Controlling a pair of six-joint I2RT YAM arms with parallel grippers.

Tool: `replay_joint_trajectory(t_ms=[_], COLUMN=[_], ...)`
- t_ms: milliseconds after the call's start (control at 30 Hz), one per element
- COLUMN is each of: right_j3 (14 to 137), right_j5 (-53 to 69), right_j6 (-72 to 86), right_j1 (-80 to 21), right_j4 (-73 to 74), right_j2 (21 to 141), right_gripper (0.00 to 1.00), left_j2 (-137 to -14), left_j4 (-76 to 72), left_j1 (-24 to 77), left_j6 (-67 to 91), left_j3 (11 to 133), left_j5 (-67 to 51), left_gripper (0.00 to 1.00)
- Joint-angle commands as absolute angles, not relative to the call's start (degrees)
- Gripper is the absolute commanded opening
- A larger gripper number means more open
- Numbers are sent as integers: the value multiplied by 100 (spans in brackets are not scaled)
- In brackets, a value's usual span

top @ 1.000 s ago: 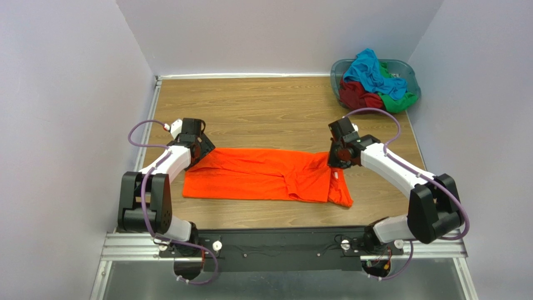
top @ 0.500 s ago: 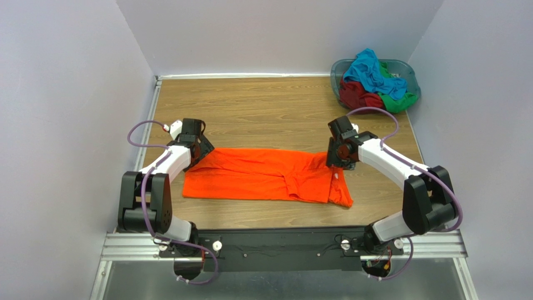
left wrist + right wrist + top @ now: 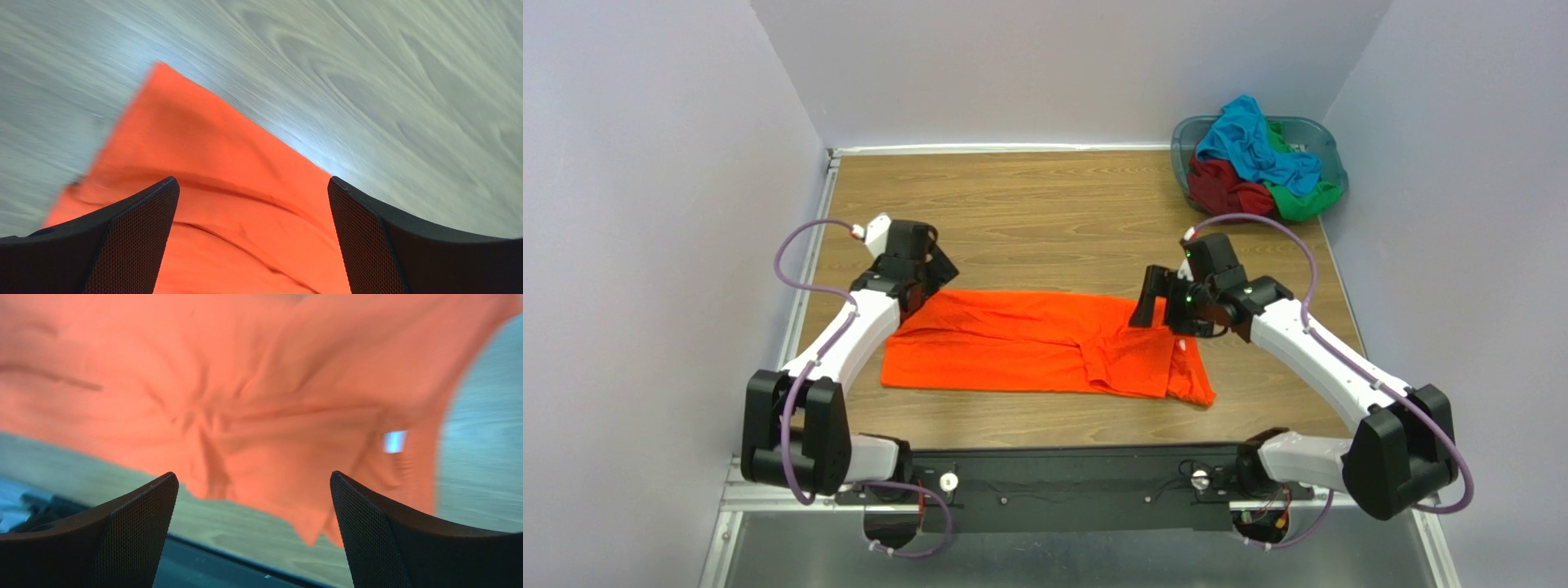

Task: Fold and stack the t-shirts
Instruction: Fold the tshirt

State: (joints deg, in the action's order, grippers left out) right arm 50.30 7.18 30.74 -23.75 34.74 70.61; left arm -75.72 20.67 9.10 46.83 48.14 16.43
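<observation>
Wooden tabletop (image 3: 1051,196) from above: the orange t-shirt (image 3: 1038,343) lay as a folded band toward six o'clock. The left gripper (image 3: 932,272) was spread over its ten-o'clock corner, the right gripper (image 3: 1146,306) spread near its two-o'clock corner. The next fold likely wanted both ends pinched level, wrinkles smoothed first. At one o'clock the basket (image 3: 1182,132) held a turquoise shirt (image 3: 1249,135), dark red shirt (image 3: 1220,186) and green shirt (image 3: 1308,199).

Left wrist: empty fingers (image 3: 123,245) framed a cloth corner.

Right wrist: empty fingers (image 3: 380,539) hung above rumpled cloth.

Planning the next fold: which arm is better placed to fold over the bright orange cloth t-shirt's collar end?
Likely right: right gripper hangs, jaws open, over that end of the orange t-shirt; left gripper is over the hem.
</observation>
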Motion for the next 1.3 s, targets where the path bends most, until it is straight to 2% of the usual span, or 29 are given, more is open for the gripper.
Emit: replay_joint_trajectory(t_ms=[0,267,633,833,1000,1267], right_j3=[4492,4324,5632,6713,8082,9570], right_j5=[1512,1012,-509,-238,-53,623], right_j6=[3681,3894,3420,2822,2505,2224], right_j1=[-2671,-2672,-2356,-2030,-1969,-1890], right_j4=[2953,2637,2593,2435,2435,2443], right_j2=[7110,8048,9869,11045,11882,13200], right_gripper=[100,100,100,100,100,100], left_j2=[-7742,-8393,-8464,-8315,-8139,-7709], left_j4=[2022,1846,1837,1653,1608,1704], left_j1=[1309,1441,1433,1564,2091,2724], left_j6=[4799,4676,4693,4939,5361,6344], left_j3=[4878,4615,4518,4202,3912,3419], left_j5=[1415,1415,1433,1090,985,704], left_gripper=[98,98,98,98,98,98])
